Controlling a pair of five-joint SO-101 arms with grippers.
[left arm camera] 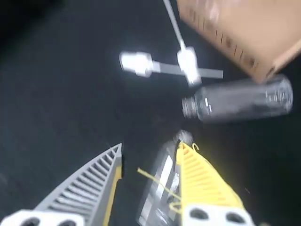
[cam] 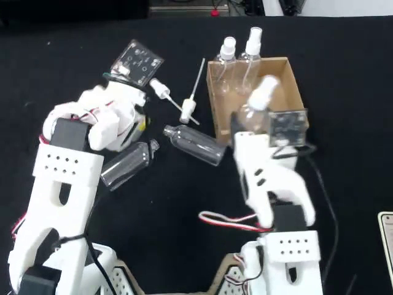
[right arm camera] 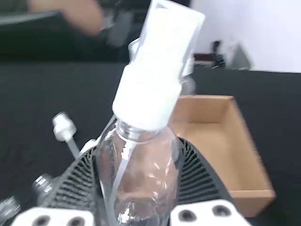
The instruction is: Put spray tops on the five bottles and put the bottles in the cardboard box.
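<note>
Capless bottle (left arm camera: 162, 181), blurred, half hidden behind left hand (left arm camera: 149, 148)

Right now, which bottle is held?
The spray-topped bottle in the right pincer; two others stand in the cardboard box, two capless bottles lie on the table.

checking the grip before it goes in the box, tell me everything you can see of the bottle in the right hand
The bottle is clear and plastic-looking, with a white spray top fitted on its neck and a thin tube running down inside. It leans slightly off upright, clamped at its body between the black ribbed fingers of the right hand, at the near edge of the cardboard box.
</note>
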